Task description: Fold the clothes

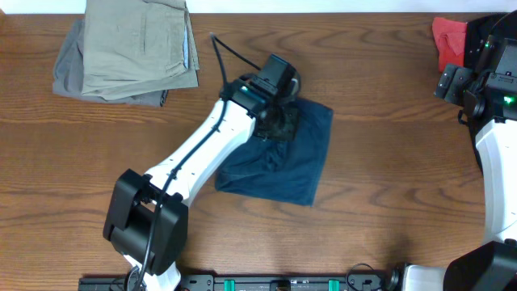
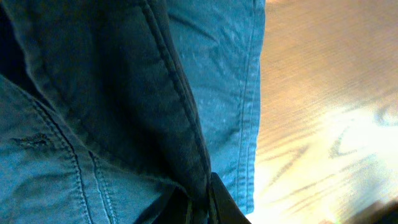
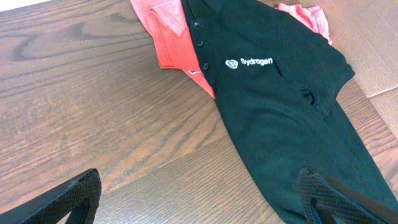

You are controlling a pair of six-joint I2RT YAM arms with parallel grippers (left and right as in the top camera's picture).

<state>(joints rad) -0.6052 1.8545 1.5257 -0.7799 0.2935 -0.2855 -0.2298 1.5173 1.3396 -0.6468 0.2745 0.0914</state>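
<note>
Shorts (image 1: 300,153), navy, hiding left jaws, seemingly clamped on fold

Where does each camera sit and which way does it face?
Overhead: above the table, looking straight down; both arms show.
Left wrist: close against the navy shorts; left gripper shut on a fold.
Right wrist: angled down at a black shirt over coral cloth; right gripper open.
Shared: overhead and left wrist both show the shorts.
</note>
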